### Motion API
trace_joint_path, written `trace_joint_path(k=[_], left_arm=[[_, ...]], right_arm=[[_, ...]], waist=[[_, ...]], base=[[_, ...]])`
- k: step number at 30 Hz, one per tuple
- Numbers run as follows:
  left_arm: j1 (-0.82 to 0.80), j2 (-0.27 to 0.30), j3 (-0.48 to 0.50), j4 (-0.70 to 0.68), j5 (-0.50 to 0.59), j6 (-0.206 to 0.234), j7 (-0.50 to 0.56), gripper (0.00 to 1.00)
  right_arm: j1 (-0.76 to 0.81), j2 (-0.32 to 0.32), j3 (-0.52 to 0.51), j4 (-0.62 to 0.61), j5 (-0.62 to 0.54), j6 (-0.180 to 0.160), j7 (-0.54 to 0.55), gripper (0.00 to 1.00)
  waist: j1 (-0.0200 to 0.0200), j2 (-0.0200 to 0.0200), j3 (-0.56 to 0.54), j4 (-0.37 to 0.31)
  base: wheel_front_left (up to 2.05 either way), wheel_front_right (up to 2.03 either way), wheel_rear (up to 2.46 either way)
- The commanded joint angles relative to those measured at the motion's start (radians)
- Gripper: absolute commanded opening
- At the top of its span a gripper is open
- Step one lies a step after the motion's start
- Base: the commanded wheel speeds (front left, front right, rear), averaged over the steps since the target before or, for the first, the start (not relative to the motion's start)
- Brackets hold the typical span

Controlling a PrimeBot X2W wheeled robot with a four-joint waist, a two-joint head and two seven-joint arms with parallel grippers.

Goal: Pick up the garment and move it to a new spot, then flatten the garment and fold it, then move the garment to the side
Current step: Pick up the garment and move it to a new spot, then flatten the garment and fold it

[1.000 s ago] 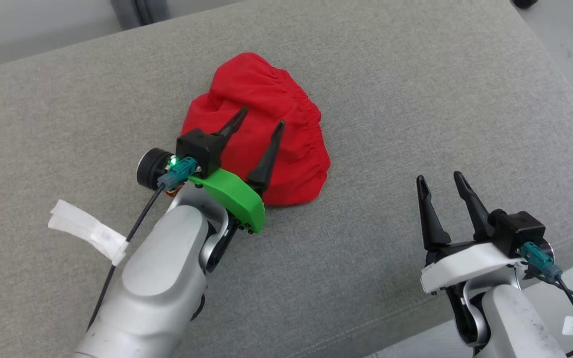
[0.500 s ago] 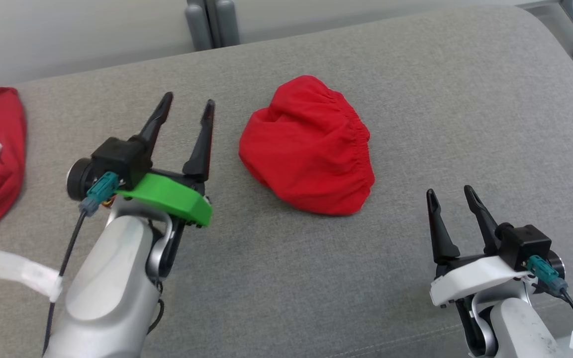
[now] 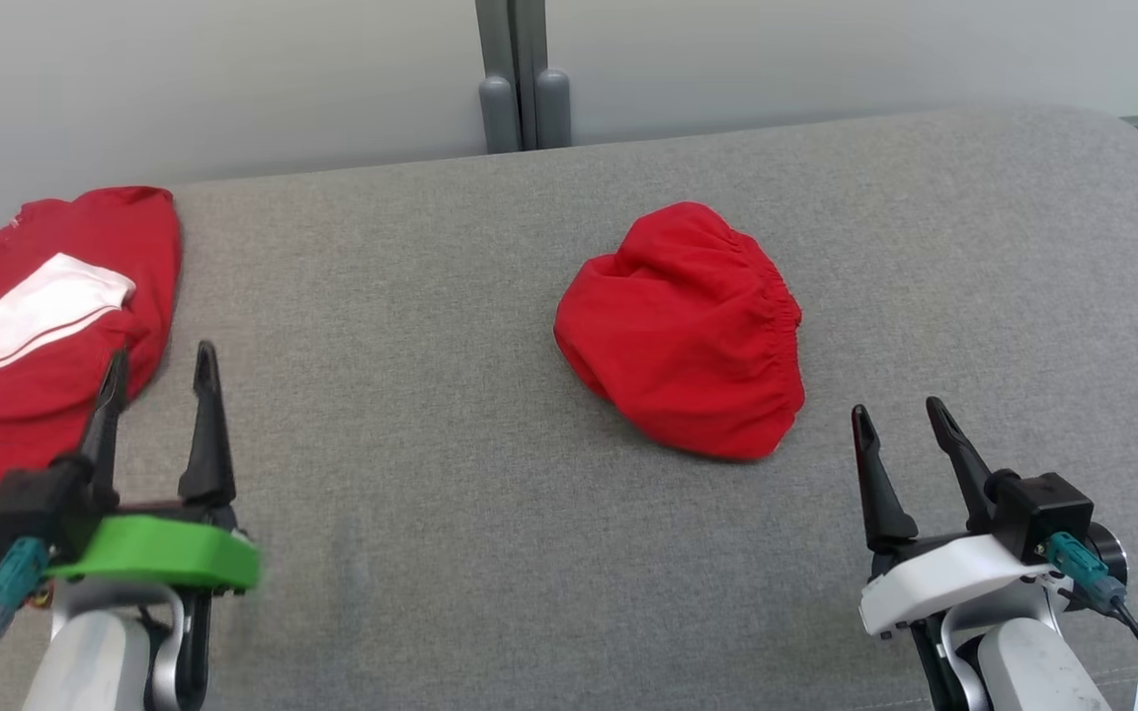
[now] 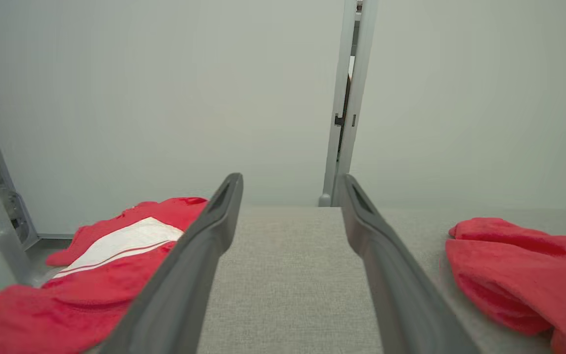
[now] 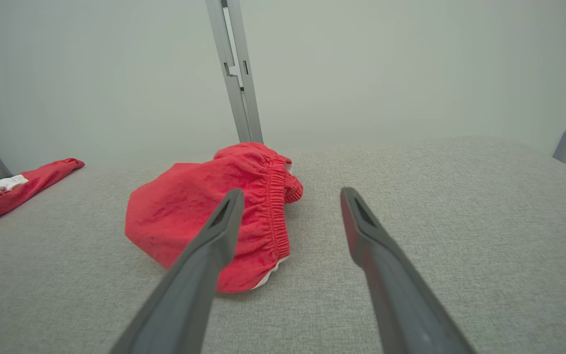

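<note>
Bunched red elastic-hemmed cloth garment (image 3: 683, 331) lies forward-left of the nearer right gripper (image 3: 897, 410), well apart from the left gripper (image 3: 160, 352); both finger pairs spread wide, empty.

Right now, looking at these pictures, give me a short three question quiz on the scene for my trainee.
1. True or false: the left gripper is shut on the bunched red garment.
2. Which is nearer that garment: A, the left gripper, or B, the right gripper?
3. What lies at the left end of the grey cushion?
Key: 1 false, it is open and empty. 2 B. 3 a red garment with a white panel.
</note>
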Motion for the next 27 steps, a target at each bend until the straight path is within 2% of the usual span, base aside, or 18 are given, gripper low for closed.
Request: trace_joint_path(k=[1,10,20,27], left_arm=[[0.043,0.000,0.021,-0.019,0.003,0.000,0.000,1.00],[0.196,-0.022,0.067,-0.097,0.027,-0.008,0.000,1.00],[0.223,-0.070,0.081,-0.090,0.051,-0.041,0.000,1.00],[0.209,-0.082,0.087,-0.079,0.083,-0.073,-0.001,1.00]], right_arm=[[0.014,-0.003,-0.002,-0.004,-0.005,0.000,0.002,1.00],[0.047,-0.015,-0.015,-0.022,-0.001,0.000,0.023,1.00],[0.058,-0.012,-0.015,-0.036,0.003,0.000,0.037,1.00],[0.059,-0.013,-0.017,-0.029,0.007,0.000,0.038,1.00]], waist=[[0.0000,0.0000,-0.016,0.012],[0.0000,0.0000,-0.033,0.038],[0.0000,0.0000,-0.023,0.049],[0.0000,0.0000,-0.019,0.051]], base=[[0.00,0.00,0.00],[0.00,0.00,0.00],[0.00,0.00,0.00],[0.00,0.00,0.00]])
